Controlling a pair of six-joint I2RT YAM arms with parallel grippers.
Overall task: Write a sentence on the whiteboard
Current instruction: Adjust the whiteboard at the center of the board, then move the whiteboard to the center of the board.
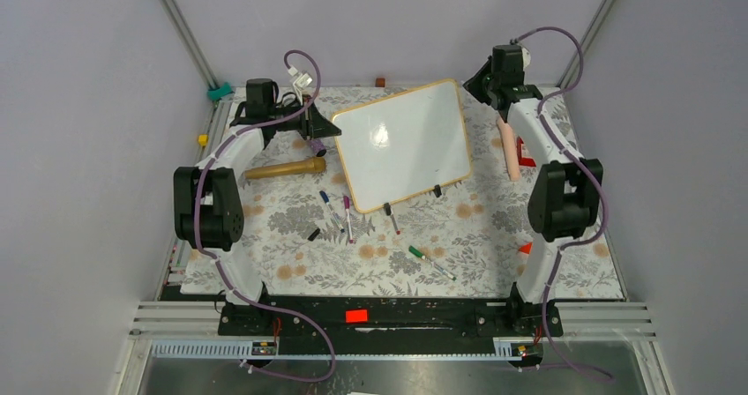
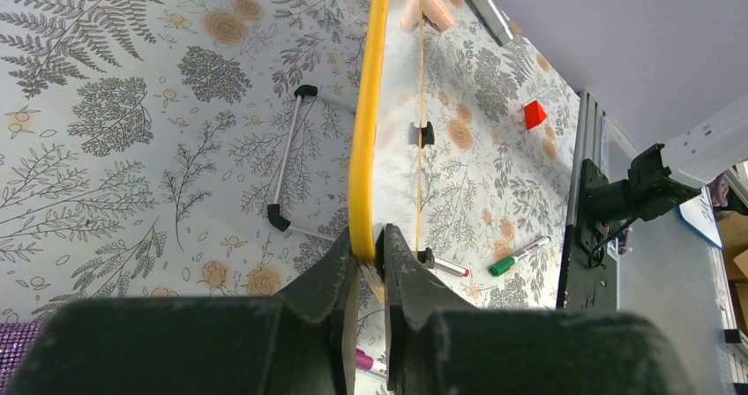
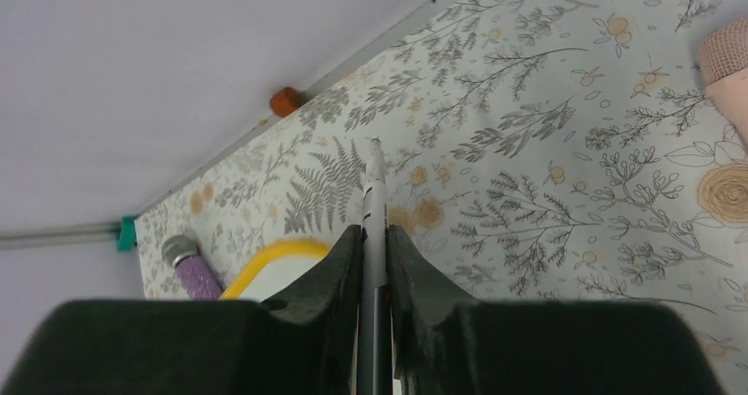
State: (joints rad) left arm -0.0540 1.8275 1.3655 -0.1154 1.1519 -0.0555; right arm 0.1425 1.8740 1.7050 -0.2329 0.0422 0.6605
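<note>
A: Where is the whiteboard [image 1: 401, 139] sitting?
B: It's propped up askew at the far middle of the floral tablecloth [image 1: 291, 263], between two arms. The left gripper [image 2: 370, 241] is pinching its frame near a corner.
A: And the right gripper [image 3: 375, 232]?
B: It's squeezing one slim white marker [image 3: 376, 179]. Four more are lying by the board's near edge: blue-capped marker [image 1: 328, 203], purple marker [image 1: 347, 217], red marker [image 1: 391, 217], green marker [image 1: 430, 263]

One whiteboard [image 1: 402, 144], face glossy and smooth with a glare spot, frame wood-like. One table cover [image 1: 476, 236], matt, was printed with florals. Left fingers [image 2: 328, 276] were matt black plastic; rail [image 1: 617, 317], bare metal.
</note>
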